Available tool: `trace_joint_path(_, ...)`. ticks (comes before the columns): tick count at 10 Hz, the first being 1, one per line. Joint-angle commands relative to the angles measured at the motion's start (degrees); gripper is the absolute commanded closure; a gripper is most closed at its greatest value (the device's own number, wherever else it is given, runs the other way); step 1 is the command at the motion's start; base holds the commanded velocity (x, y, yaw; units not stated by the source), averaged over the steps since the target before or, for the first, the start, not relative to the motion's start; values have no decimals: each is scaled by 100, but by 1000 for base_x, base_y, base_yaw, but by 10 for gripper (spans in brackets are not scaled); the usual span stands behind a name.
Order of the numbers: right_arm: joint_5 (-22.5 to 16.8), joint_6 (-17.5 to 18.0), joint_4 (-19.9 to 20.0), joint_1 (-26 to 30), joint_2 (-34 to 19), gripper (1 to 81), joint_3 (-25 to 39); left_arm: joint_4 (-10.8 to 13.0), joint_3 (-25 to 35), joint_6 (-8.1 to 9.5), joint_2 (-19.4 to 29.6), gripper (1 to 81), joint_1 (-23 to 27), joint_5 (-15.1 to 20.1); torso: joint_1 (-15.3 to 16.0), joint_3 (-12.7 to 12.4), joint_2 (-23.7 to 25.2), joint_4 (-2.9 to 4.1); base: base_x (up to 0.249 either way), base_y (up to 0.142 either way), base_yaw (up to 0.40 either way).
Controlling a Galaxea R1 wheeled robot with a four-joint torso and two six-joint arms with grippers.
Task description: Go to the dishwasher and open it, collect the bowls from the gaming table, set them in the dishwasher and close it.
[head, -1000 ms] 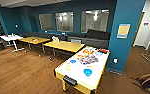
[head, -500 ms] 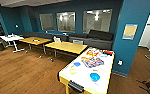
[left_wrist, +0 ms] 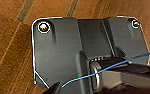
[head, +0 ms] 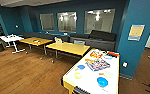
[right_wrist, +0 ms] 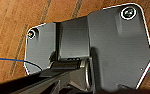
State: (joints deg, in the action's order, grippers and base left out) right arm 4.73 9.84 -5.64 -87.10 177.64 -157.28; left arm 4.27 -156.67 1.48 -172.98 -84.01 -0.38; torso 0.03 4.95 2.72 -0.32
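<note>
Teal walls and a wood-plank floor (head: pixel 23 72) surround you, with interior windows (head: pixel 99 20) on the far wall and a dark sofa (head: pixel 98 38) below them. Your gaming table (head: pixel 91 83), glossy white on top with yellow sides, sits near and to the right, its near end closest to you. On it you can pick out the bowls: a bright blue bowl (head: pixel 102 81) toward the near right, a smaller blue bowl (head: pixel 81 67) on the left side, a pale yellow-green bowl (head: pixel 77 75) just nearer than that, and a cream bowl (head: pixel 106 74) on the right. A colourful flat box (head: pixel 97 64) lies in the middle among them, and an orange-and-white item (head: pixel 96 54) lies at the far end. Yellow-topped dining tables (head: pixel 67 48) stand to the left, and a small white table (head: pixel 11 38) sits far left.

Both wrist views look down at floorboards past the robot's own dark plates, so you cannot tell whether either pincer is wide or narrow.

What could go wrong, as I judge it: the table's near corner is close to your path, so a tight approach could bump it and send the light bowls sliding. The flat box lies near several bowls, so a reach from the near end could snag it. A blue cable (left_wrist: pixel 108 68) trails by the left wrist and might catch.
</note>
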Motion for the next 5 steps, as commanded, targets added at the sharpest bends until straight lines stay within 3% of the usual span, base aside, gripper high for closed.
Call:
trace_joint_path(1,-280,-17,-33,250,55,10,24,22,-4,-24,35,10,293,301,0,0,0,0,195,158,0)
trace_joint_path(5,-280,-17,-33,241,46,10,23,22,-4,-24,35,10,293,301,-2,0,0,0,194,142,0)
